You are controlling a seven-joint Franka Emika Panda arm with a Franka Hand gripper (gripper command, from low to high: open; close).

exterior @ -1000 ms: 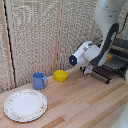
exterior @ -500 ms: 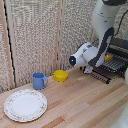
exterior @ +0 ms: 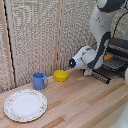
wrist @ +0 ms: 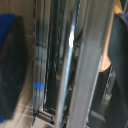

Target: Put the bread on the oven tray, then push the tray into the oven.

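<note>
Oven pan (exterior: 116,64): stiff, light wire rack, likely slippery; best gripped at the front bar, where the end effector (exterior: 95,70) sits, opening not discernible. Bread (exterior: 108,57): soft, crushable loaf lying on the pan at the oven (exterior: 119,50) mouth. Change: arm has lowered and closed toward the pan.

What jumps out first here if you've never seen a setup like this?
The big white robot arm at the exterior view's right, bent down to the dark oven pan. Then the bright tableware on the wooden table: a yellow bowl, a blue mug and a patterned plate.
</note>
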